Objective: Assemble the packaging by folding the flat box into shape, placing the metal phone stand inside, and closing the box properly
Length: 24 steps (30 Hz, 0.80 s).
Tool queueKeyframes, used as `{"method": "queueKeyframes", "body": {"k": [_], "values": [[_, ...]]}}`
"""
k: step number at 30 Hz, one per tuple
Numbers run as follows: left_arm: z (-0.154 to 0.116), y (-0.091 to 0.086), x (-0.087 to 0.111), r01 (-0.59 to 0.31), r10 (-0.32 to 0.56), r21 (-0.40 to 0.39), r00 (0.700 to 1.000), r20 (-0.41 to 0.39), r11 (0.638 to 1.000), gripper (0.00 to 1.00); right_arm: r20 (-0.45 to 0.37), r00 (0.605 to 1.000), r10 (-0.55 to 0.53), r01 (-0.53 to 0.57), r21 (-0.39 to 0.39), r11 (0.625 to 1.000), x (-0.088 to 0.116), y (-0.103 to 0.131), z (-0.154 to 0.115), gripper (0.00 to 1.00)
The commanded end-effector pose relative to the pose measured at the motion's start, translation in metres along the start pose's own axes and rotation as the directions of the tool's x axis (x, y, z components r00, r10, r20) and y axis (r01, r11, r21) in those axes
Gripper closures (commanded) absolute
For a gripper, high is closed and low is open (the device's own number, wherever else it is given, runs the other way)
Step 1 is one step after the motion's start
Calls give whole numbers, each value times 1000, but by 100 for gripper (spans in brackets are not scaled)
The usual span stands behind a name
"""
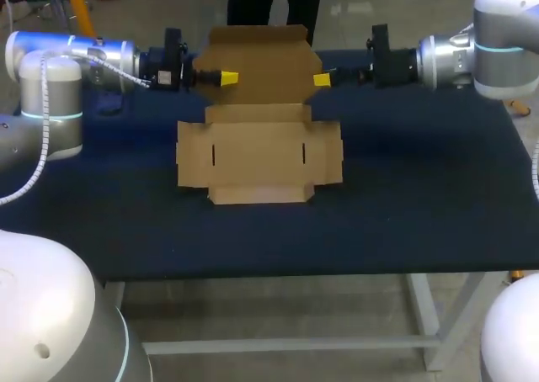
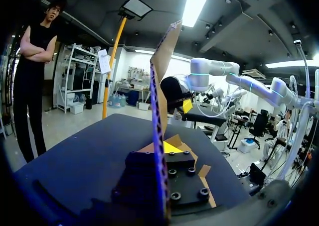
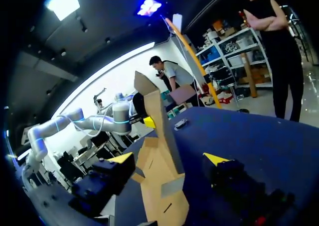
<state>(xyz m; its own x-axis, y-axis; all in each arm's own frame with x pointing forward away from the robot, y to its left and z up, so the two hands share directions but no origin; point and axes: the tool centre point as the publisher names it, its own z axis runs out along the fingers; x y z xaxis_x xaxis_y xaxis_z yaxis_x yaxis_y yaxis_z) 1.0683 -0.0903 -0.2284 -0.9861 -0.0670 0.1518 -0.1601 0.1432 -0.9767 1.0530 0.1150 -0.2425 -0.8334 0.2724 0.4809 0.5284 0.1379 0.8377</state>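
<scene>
Cardboard box [image 1: 257,155] lies flat on the table [image 1: 421,205], long axis running left to right. Beyond it the lid panel [image 1: 261,62] stands upright, facing me. Only my right wrist view shows the right gripper [image 3: 168,159] spread wide astride the panel. The left gripper [image 1: 227,77] sits at the panel's other edge, clamped on it.

the flat cardboard box [image 1: 257,151] is plain tan-brown, with two short dark slits on its middle panel. the table [image 1: 421,197] top is dark navy, and its frame [image 1: 425,310] is pale grey-white. the left gripper [image 1: 229,78] and right gripper [image 1: 321,80] are black with bright yellow at the end. the left arm [image 1: 50,87] and right arm [image 1: 497,37] are silver-white, each with a glowing light-blue ring.
</scene>
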Motion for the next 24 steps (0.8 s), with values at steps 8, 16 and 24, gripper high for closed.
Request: {"method": "queueKeyframes", "body": {"k": [8,16,24], "values": [[-2,-11,-7,-23,23,14,999,-33,1000,100,207,978,-39,39,2,999,41,-22,-48,100],[3,-19,-6,-40,41,17,999,-20,999,100,306,950,-57,61,-4,998,60,-39,-73,100],[6,-26,0,-57,57,31,998,-8,998,100,378,923,-71,76,3,997,75,-60,-92,100]]}}
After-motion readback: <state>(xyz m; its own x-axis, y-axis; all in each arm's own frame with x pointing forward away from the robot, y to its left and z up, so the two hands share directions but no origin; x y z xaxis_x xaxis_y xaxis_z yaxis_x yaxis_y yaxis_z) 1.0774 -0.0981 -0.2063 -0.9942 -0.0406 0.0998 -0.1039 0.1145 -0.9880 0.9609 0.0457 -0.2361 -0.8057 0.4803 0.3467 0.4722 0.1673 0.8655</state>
